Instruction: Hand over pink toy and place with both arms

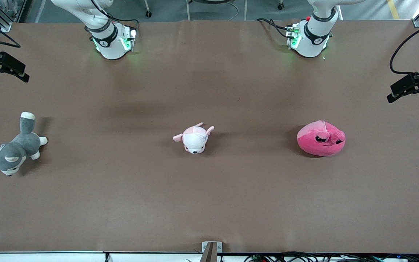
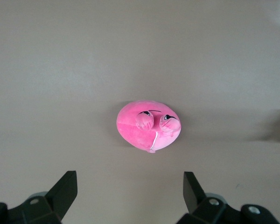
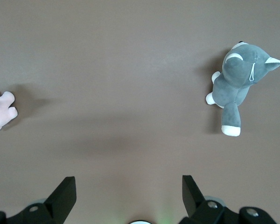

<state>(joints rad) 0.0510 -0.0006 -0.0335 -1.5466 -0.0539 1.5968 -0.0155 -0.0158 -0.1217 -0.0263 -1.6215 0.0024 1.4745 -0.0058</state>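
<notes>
Hot-pink toy (image 1: 320,138), brown table (image 1: 122,203)

Even, fairly bright overhead light covers the matte brown table (image 1: 122,203), which shows no glare. Soft shadows fall beside the round hot-pink plush toy (image 1: 321,138), the small white and pale-pink puppy plush (image 1: 194,138) and the grey and white husky plush (image 1: 13,147), and broad faint shadow bands lie across the middle of the table. Green indicator lights glow at both white arm bases, tinting the table next to them. A bright patch of daylight washes out the front view's upper corner at the left arm's end. Both wrist views look dimmer and greyer, and their black fingertips (image 2: 65,189) are slightly soft.
</notes>
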